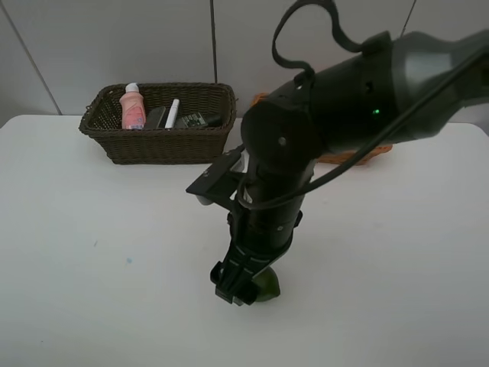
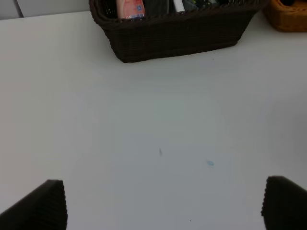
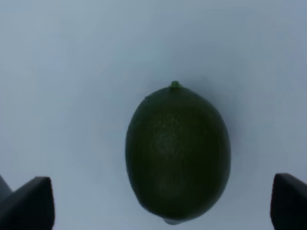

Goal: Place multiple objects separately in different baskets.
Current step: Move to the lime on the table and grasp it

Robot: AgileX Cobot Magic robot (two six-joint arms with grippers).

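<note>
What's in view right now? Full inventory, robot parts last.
dark basket: 1, dark brown wicker, back left of table.
tan basket: 1, orange-tan, back, right of the dark basket; mostly hidden by the arm in the high view.
pink bottle: 1, pink with white cap, in dark basket.
marker: 1, white, in dark basket.
dark items: dark, in dark basket; count unclear.
green fruit: 1, dark green, on table, front centre.
table: 1, white.
right pincer: 1, black, open, above the fruit.
left pincer: 1, black, open, over bare table.
</note>
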